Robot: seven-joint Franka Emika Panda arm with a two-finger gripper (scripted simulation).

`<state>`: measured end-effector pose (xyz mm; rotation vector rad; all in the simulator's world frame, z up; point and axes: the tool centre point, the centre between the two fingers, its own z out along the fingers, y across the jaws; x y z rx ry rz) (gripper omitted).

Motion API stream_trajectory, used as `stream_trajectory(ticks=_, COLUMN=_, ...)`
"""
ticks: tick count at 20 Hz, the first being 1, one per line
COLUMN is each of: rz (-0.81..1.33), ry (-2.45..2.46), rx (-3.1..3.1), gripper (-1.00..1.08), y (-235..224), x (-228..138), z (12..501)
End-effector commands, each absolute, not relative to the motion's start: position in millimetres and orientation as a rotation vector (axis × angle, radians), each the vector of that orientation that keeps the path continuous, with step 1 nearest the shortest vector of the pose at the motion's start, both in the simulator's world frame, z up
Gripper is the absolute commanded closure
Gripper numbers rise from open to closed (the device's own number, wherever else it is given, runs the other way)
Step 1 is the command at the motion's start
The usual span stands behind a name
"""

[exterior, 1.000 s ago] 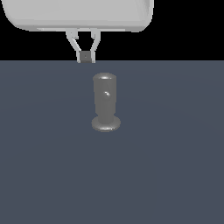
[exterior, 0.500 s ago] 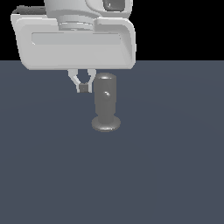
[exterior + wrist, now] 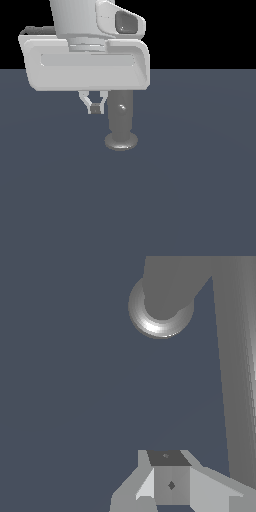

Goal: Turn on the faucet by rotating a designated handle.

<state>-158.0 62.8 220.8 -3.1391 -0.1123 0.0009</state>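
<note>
Gripper (image 3: 95,107) hangs at centre-left of the exterior view, fingers pinched together, gripping nothing. Faucet (image 3: 121,122) stands upright just beside it toward that view's right. Handle (image 3: 235,371) is a long rod running close alongside the gripper; likely push sideways.

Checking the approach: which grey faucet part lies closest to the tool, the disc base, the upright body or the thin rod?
The handle, the thin rod passing close beside the tool; the faucet body and base stand farther off.
</note>
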Motion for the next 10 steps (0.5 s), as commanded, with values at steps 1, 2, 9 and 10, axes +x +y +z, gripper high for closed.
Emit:
stream_trajectory(ticks=1, rz=0.000, ry=-0.112, rx=-3.139, gripper=1.08, y=63, x=-158, z=220)
stream_trajectory(ticks=2, rz=0.000, ry=-0.112, rx=-3.139, gripper=1.08, y=63, x=-158, z=220)
stream_trajectory(ticks=9, rz=0.000, ry=-0.112, rx=-3.139, gripper=1.08, y=31, x=-150, z=221)
stream_trajectory(ticks=10, rz=0.000, ry=-0.112, rx=-3.139, gripper=1.08, y=26, x=-149, z=221)
